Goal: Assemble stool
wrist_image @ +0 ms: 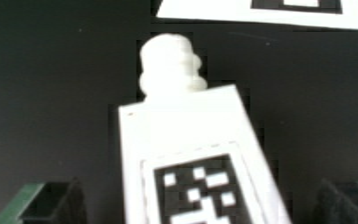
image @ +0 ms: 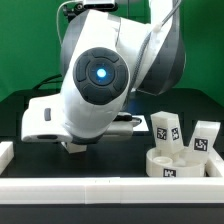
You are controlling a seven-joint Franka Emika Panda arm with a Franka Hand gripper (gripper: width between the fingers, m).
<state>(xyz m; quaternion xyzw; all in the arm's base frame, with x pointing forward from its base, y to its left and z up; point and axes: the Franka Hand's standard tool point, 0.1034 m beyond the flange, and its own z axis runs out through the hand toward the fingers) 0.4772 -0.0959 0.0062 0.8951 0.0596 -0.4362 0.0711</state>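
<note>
Since the jaws are spread to either side of the leg (wrist_image: 190,150), which lies slightly skewed on the table (wrist_image: 51,90), it could be twisted aside when pinched.

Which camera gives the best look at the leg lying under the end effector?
The wrist view: the leg fills the frame, its ridged peg tip clear, inside the open end effector. In the exterior view the arm blocks it.
</note>
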